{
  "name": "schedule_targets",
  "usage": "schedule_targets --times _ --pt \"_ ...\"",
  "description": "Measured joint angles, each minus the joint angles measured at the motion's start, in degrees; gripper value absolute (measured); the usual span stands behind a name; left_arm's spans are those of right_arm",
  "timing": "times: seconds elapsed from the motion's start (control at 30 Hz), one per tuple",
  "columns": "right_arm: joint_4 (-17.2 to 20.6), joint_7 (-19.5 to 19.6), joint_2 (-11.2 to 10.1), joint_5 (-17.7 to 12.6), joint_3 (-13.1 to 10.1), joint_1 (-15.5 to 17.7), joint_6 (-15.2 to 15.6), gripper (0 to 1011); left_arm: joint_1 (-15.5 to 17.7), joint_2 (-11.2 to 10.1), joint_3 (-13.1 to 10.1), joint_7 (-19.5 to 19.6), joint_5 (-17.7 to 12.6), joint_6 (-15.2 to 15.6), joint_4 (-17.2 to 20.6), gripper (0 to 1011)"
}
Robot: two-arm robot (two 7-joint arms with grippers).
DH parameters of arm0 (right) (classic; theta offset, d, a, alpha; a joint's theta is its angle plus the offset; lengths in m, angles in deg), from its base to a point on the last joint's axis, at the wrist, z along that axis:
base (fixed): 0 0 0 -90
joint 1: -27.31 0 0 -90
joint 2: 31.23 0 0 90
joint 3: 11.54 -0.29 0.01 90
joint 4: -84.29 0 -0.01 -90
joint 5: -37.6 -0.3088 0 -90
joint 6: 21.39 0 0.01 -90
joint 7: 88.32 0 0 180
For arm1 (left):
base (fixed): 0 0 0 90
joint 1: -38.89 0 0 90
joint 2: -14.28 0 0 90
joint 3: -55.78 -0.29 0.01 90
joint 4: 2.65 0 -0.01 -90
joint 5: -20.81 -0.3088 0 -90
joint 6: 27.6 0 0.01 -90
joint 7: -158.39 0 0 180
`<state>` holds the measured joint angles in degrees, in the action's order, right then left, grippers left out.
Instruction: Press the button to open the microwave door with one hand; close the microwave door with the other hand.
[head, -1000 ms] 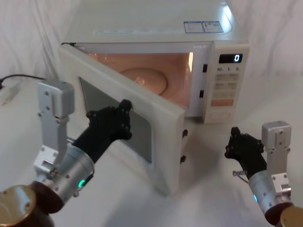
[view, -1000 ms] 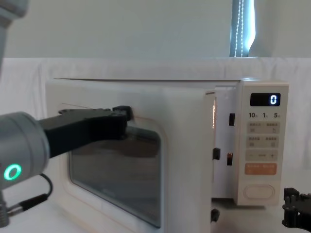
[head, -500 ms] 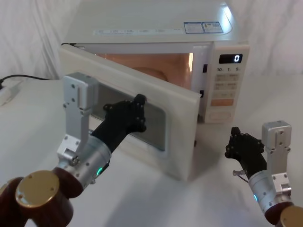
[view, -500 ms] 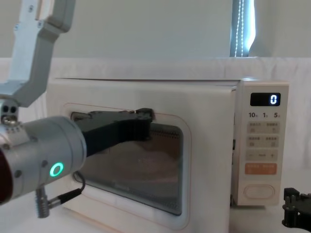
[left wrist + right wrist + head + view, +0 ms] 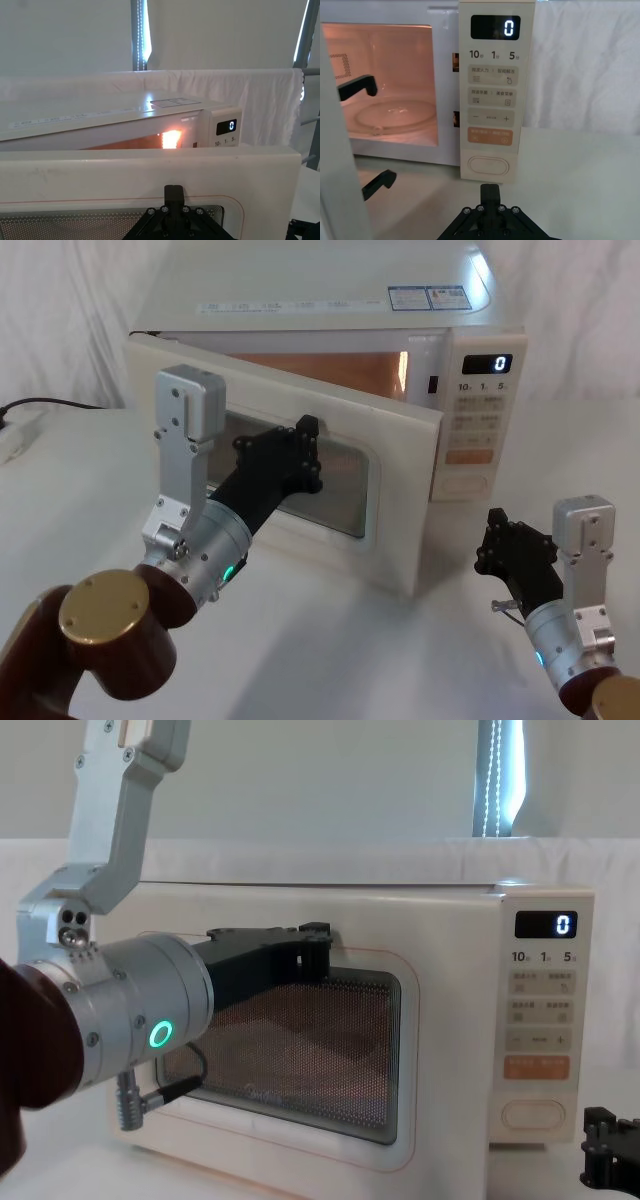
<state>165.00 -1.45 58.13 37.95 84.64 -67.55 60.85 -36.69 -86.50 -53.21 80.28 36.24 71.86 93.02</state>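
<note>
The microwave door [image 5: 398,545] [image 5: 445,1050] [image 5: 150,170] stands ajar at a small angle, and the lit cavity shows above it and past its free edge [image 5: 335,165]. My left gripper [image 5: 305,440] [image 5: 318,942] [image 5: 173,192] is shut, its tip against the upper part of the door's mesh window. The button [image 5: 463,483] [image 5: 489,164] [image 5: 533,1113] sits at the bottom of the control panel, untouched. My right gripper [image 5: 515,548] [image 5: 489,192] [image 5: 610,1160] is shut and hovers low over the table, in front of the button and apart from it.
The microwave's body [image 5: 330,310] fills the back of the white-clothed table [image 5: 400,660]. Its display [image 5: 487,363] reads 0. A black cable [image 5: 40,403] and a white power strip [image 5: 15,440] lie at the far left. White curtains hang behind.
My left gripper has pushed the door from wide open to nearly shut, moving forward and right with it. The right arm has not moved.
</note>
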Motion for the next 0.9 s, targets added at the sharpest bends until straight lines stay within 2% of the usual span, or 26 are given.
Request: schedule_targets --times 0.9 --pt "0.00 0.00 0.00 0.00 0.00 0.00 0.00 0 -0.04 -0.17 -0.06 0.12 0.02 -0.04 0.00 0"
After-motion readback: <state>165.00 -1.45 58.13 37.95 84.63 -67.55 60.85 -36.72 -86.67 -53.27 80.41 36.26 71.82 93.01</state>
